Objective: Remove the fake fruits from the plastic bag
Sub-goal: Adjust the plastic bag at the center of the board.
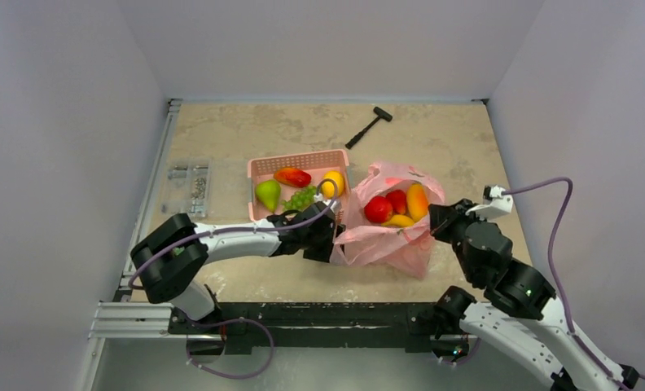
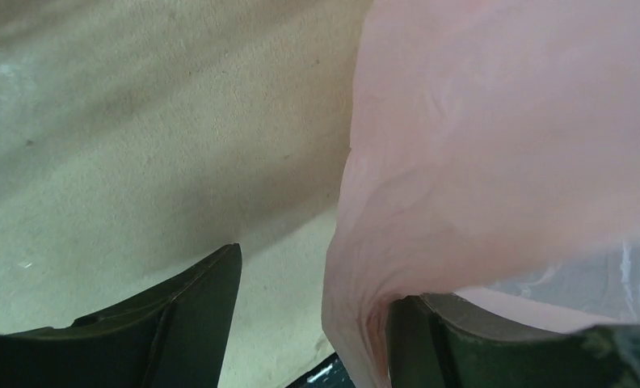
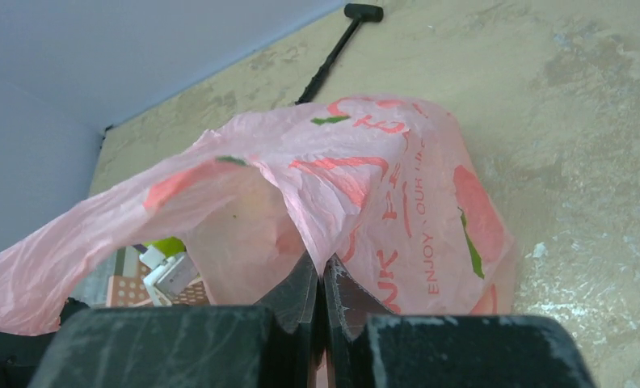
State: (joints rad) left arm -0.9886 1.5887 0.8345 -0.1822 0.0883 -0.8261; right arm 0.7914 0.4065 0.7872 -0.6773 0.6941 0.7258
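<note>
**Some Fruit in the Bag, One Claw Gripping the Rim**

Barely begun, judging by the top view. Lying inside the pink bag (image 1: 388,244) on the table (image 1: 246,122), just at 3 o'clock of the basket (image 1: 297,160): a red apple (image 1: 377,209), a banana (image 1: 398,221), an orange-yellow oval fruit (image 1: 417,201) and a second red piece too small to name. Nothing from the bag visibly lifted clear. Left to do: lifting the bag.

At the bag's 3 o'clock rim, the right claw (image 3: 321,279), clenched tight on a fold of the film, with no gap between the fingers. At the bag's 8 o'clock edge, the left claw (image 2: 317,279), released and part open. Film draped over one finger (image 2: 462,343), bare table showing between the two, nothing gripped.
</note>
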